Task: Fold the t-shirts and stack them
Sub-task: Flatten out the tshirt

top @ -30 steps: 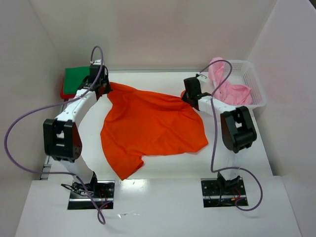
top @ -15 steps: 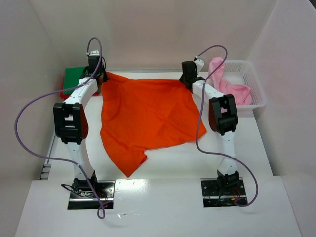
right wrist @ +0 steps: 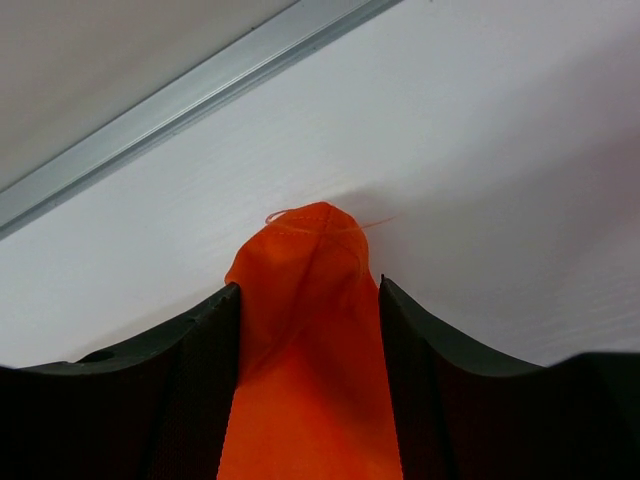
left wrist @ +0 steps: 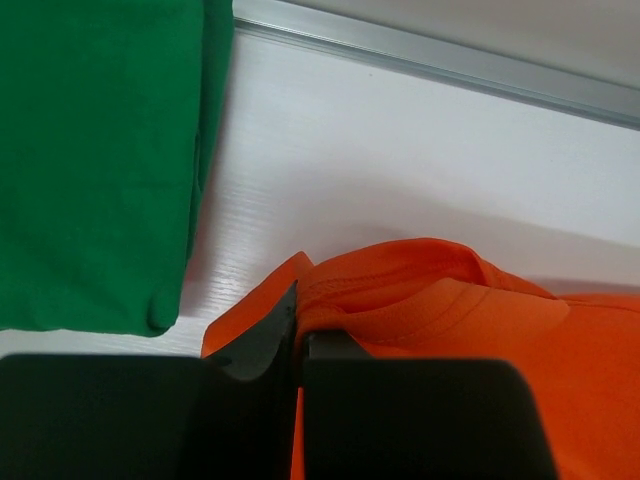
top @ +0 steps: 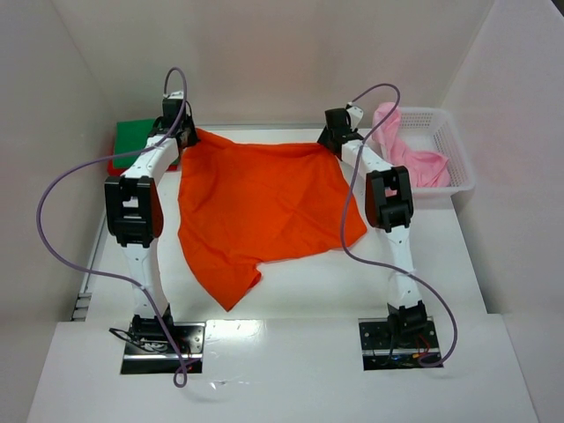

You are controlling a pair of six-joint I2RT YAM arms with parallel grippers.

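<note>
Orange t-shirt: spread almost flat on the worktop, just left of the basket, far edge stretched, apparently ready for folding.
Left tool: clamped on the far corner away from the basket, anchoring it.
Right tool: jaws apart, with the corner nearest the basket lying between them.
Green t-shirt: folded, well left of the basket; likely the stack.
Pink t-shirt: heaped inside the basket.

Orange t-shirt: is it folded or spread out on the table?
Spread out. The orange t-shirt lies open as one wide sheet across the table, far corners pulled apart; only its near left part is rumpled.
</note>
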